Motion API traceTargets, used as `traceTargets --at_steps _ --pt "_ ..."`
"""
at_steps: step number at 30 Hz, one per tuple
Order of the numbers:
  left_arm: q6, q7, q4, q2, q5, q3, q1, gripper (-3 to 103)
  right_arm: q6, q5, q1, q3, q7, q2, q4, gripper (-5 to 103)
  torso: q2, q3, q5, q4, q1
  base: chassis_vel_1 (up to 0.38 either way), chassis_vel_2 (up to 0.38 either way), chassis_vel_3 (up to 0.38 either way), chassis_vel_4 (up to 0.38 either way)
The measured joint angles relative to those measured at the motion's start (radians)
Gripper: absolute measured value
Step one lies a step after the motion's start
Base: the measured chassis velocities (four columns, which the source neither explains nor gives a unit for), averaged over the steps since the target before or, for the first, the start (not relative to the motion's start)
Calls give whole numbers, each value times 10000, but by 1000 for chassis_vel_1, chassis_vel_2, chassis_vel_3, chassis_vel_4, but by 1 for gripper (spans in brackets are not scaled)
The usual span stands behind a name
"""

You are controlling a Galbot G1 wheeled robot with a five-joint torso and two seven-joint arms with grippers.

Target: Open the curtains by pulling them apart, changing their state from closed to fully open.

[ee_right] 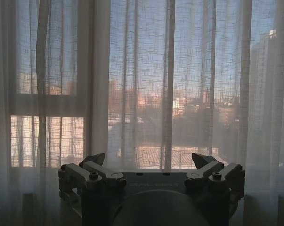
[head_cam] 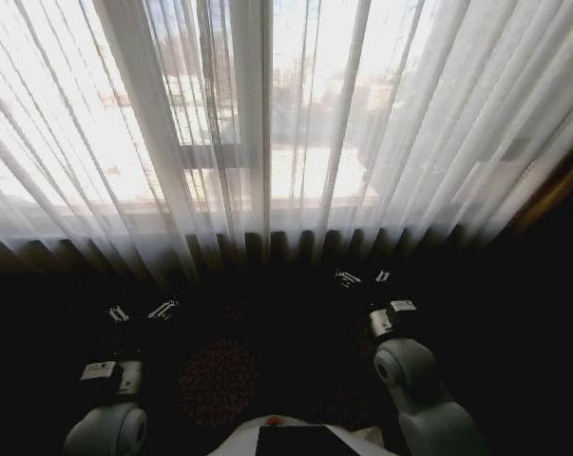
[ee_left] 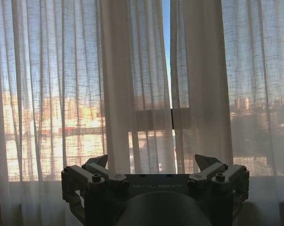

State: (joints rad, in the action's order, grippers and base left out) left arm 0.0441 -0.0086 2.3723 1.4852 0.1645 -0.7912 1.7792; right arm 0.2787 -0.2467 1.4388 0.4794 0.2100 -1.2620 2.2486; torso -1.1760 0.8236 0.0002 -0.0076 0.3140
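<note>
Two sheer curtains [ee_left: 132, 84] hang across the window, their inner edges nearly meeting at a thin gap. Two robot arms face them: one left tool [head_cam: 141, 311] and one right tool [head_cam: 363, 277], each with two fingers spread apart. A dark carpet with round patterns covers the floor.

Your left gripper [head_cam: 141, 312] hangs low, short of the curtains [head_cam: 286, 133] and touching none of the fabric, its fingers [ee_left: 97, 162] spread wide apart. Your right gripper [head_cam: 363, 277] sits nearer the curtains' hem than the left one, also clear of the cloth, fingers [ee_right: 202, 161] equally splayed. Both forearms reach forward from your torso toward the curtains, wrists level.
</note>
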Motion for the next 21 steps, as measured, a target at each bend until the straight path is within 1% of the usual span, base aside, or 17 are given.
traceTargets --at_steps 6,13,17,21 --pt "-174 1 -45 14 -71 -26 24 100 54 138 -8 1 5 -56 -61 100 0 0 1 0 0 0 0 0 0" --pt "-211 1 -45 -3 -66 -32 26 100 20 138 -2 17 13 -111 -62 100 0 -1 0 0 0 0 0 0 0" --pt "-224 1 -44 -10 -49 -32 53 100 4 143 20 19 14 -128 -62 100 -1 -2 1 -1 -2 -68 61 82 -56" --pt "-249 1 -45 -22 -41 -40 56 100 -2 150 19 13 12 -137 -62 100 -2 -2 1 0 -4 -133 152 140 -159"
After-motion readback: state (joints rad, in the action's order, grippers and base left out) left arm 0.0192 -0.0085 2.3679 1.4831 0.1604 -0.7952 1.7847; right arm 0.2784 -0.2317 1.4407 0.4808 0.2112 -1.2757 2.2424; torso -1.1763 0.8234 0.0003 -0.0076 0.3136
